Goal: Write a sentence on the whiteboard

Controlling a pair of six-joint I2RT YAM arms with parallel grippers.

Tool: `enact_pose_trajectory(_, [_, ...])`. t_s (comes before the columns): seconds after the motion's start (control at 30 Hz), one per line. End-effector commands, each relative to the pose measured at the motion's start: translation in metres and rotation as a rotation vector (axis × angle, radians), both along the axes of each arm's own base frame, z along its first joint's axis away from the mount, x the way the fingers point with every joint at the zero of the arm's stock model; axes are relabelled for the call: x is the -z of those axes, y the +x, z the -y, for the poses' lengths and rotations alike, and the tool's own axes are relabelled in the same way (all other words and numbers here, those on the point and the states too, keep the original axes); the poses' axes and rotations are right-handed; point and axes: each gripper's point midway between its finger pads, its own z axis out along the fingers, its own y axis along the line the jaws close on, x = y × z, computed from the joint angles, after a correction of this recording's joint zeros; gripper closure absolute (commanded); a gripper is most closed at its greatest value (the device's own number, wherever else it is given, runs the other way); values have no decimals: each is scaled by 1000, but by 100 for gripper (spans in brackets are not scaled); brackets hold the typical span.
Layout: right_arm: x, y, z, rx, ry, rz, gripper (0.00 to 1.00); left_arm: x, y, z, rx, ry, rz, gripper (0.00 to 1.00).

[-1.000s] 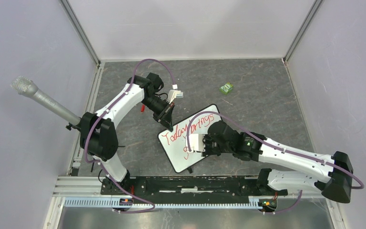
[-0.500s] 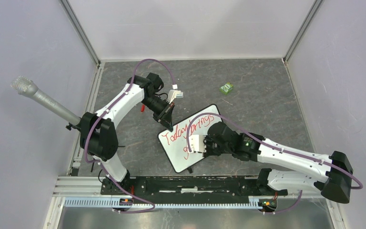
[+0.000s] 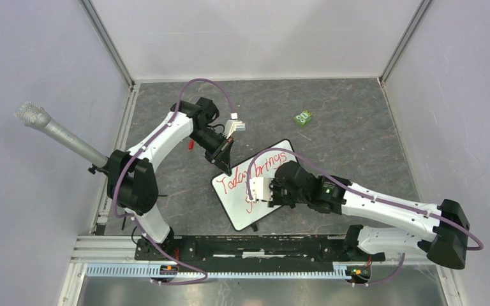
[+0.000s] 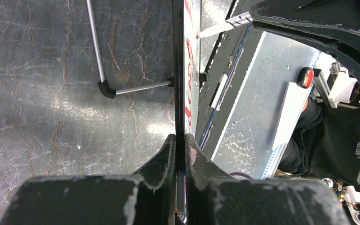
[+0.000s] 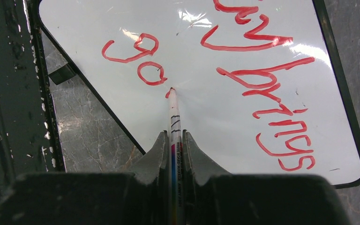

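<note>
The whiteboard [image 3: 242,203] lies tilted on the table, also in the right wrist view [image 5: 206,108]. The sentence [image 3: 251,174] in red reads "Today brings", with "go" [image 5: 140,58] begun on a second line. My left gripper [image 3: 227,167] is shut on the whiteboard's far-left edge; the left wrist view shows the rim [image 4: 179,84] edge-on between the jaws [image 4: 180,140]. My right gripper [image 3: 267,191] is shut on a white marker pen [image 5: 174,119], whose red tip touches the board just past the "o". The right gripper [image 5: 174,136] sits over the board's near half.
A small green object [image 3: 304,117] lies at the back right of the table. A grey microphone [image 3: 51,129] juts in from the left wall. A metal rail [image 3: 249,245] runs along the near edge. A black foot strut [image 4: 122,89] shows under the board.
My right gripper with the marker has shifted slightly left along the board's second line. The left arm and the whiteboard have not moved.
</note>
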Motion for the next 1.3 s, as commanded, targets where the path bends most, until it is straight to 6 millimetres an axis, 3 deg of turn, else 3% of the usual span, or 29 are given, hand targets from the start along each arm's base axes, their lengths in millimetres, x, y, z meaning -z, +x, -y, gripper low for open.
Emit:
enact_pose_trajectory(0.0, [-17,7,-13,8,51,22,100,-4,3,3,-2,-12,30,98])
enact_pose_trajectory(0.37, [11,-6,-2,-33,-16,-26,100,-3,3,3,2,-12,30,98])
enact_pose_trajectory(0.7, [22,-9,10,-36,-60,-27,100,-2,3,3,1,-12,26,98])
enact_pose_trajectory(1.07, [-4,13,15,63,-34,61,100,-2,4,3,0,-11,25,98])
enact_pose_trajectory(1.27, [-12,12,6,46,-3,50,100,-2,3,3,1,-13,27,98])
